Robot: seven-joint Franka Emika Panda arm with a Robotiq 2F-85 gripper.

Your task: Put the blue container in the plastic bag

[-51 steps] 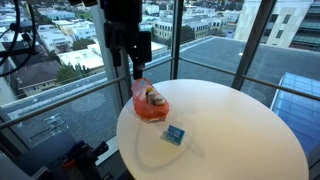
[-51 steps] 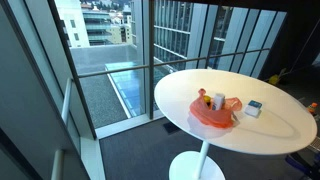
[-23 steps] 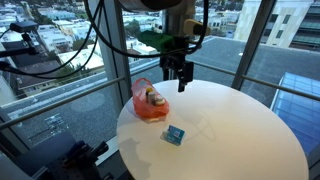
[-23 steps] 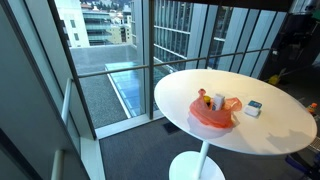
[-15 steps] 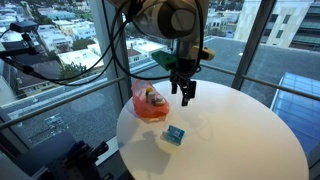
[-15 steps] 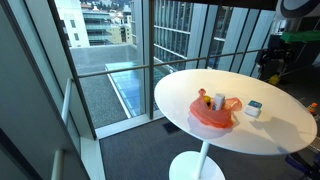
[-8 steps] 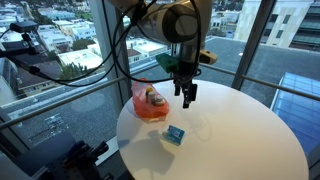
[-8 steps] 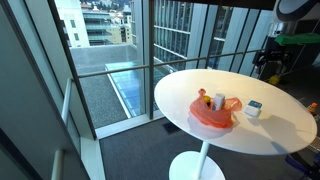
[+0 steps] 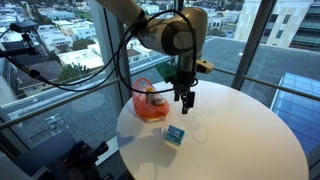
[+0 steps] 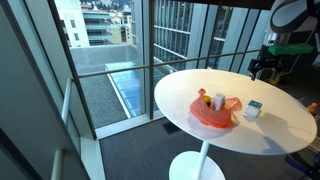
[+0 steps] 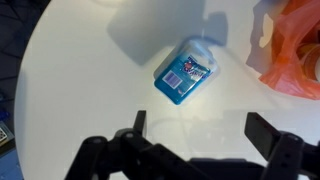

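The blue container (image 9: 175, 134) lies flat on the round white table (image 9: 240, 140), a little in front of the orange-red plastic bag (image 9: 150, 104). My gripper (image 9: 185, 100) hangs open above the table, just behind the container and beside the bag, holding nothing. In the wrist view the blue container (image 11: 187, 72) lies ahead of my gripper (image 11: 202, 128), outside the jaws, and the bag (image 11: 295, 50) fills the upper right corner. From the other side, the container (image 10: 254, 108) sits right of the bag (image 10: 217, 110), with my gripper (image 10: 262, 68) behind them.
Tall glass windows (image 9: 60, 40) and a railing (image 10: 110, 72) surround the table. The table's near edge (image 9: 130, 150) drops to the floor, where dark equipment and cables (image 9: 75, 158) stand. A single pedestal (image 10: 200, 165) carries the tabletop.
The arm has swung in over the table toward the container and bag and has sunk a long way toward the tabletop in the last few seconds. The jaws stayed open; container and bag have not moved.
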